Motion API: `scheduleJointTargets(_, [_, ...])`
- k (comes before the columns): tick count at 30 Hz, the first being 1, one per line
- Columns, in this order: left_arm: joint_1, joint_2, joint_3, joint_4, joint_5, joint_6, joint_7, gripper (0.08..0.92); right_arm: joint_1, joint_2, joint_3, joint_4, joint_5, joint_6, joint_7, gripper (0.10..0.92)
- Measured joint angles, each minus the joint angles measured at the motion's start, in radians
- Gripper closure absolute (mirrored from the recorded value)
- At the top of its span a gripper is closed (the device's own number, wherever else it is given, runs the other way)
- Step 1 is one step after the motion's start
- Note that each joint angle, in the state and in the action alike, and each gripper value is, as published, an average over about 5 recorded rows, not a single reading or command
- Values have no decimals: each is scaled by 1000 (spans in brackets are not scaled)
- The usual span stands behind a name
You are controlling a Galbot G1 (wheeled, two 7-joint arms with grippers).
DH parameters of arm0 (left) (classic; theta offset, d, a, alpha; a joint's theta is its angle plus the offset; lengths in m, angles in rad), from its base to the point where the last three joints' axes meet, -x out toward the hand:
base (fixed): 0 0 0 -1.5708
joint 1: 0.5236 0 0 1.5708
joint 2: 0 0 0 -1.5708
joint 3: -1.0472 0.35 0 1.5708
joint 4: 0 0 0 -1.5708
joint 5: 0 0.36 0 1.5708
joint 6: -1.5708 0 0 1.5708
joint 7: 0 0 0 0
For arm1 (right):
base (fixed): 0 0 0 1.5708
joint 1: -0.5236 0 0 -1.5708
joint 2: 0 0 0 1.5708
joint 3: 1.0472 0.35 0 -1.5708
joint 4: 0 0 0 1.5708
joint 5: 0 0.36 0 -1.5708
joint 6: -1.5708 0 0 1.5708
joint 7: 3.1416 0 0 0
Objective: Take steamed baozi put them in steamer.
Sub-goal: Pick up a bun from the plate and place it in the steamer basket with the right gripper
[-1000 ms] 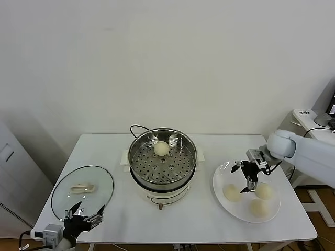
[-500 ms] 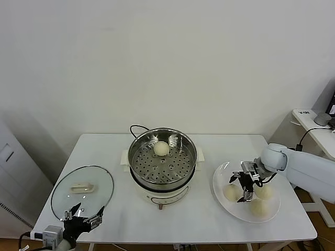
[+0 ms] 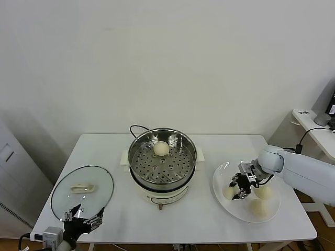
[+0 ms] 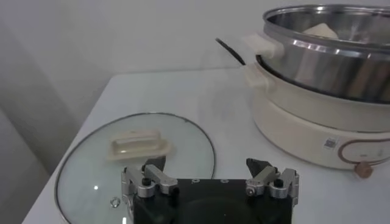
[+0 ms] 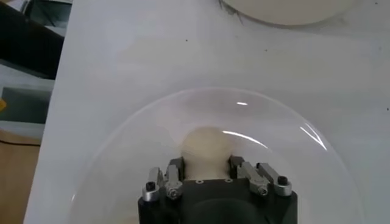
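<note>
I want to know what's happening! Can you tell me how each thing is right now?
Steamer: uncovered, one baozi inside.
Glass lid: off, flat on the table.
Plate: holds three baozi.
Right gripper: shut on the plate's leftmost baozi.
Left gripper: open, idle near the lid.

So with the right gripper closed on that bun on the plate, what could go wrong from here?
1. The right gripper is shut on a soft baozi; the squeeze may dent it, or it may slip on lifting.
2. Two other buns lie close by on the plate; the lift could nudge them.
3. One bun already sits in the steamer; the new one could land on it.
</note>
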Motion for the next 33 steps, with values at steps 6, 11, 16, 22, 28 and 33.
scheduleJointTargets(6, [1,-3,0,-1,3,2,-1,177,166,-14,-108,56,84,-23,-27,584])
scheduleJointTargets(11, [-1,-1,2,3,3,0,-1,177,363,-7,-231,124,194,-65,-38,584])
scheduleJointTargets(16, [-7,0,7,5,6,-1,-2,177,543,23,-321,185,327,-125,-35,584])
scheduleJointTargets(22, [-11,3,10,5,9,-1,-2,177,672,94,-363,217,479,-200,-5,584])
scheduleJointTargets(28, [-11,-1,12,5,15,0,-3,177,709,196,-345,221,609,-266,52,584])
scheduleJointTargets(33, [-10,-6,12,2,19,1,-4,177,692,296,-312,200,694,-304,108,582])
